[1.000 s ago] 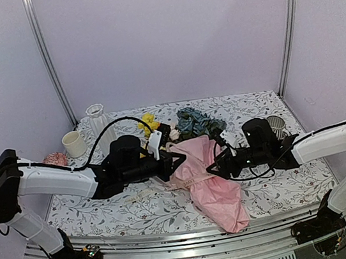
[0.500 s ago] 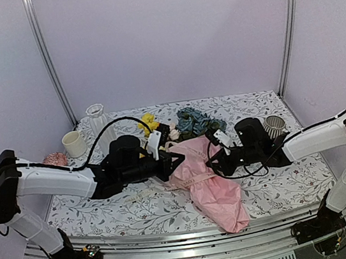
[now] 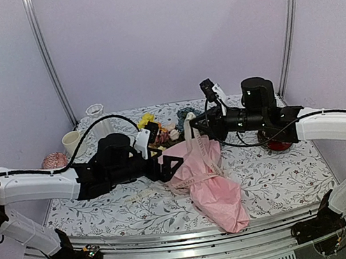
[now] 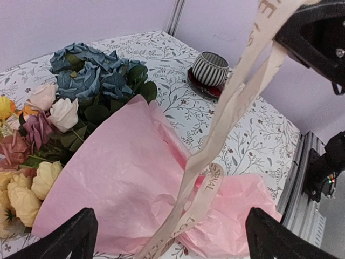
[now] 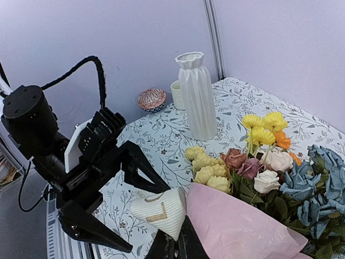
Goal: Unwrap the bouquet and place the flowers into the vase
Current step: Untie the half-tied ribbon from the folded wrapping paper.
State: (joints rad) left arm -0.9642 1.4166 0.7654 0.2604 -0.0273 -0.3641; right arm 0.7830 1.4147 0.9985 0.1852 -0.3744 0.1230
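Ribbon (image 4: 226,118) pinched in right gripper (image 3: 193,125) high above pink-wrapped bouquet (image 3: 209,179) lying on floral table (image 3: 277,179), left gripper (image 3: 173,163) spread wide beside the paper, white vase (image 5: 197,97) upright

My screens: pink wrapping paper (image 4: 124,172), bright flowers (image 5: 275,160).
I see yellow, orange, pink, cream and dusty blue blooms with green leaves. The ribbon (image 4: 225,118) is cream with gold letters, the vase (image 5: 197,97) plain white, the tablecloth (image 4: 178,54) white with little grey leaves.
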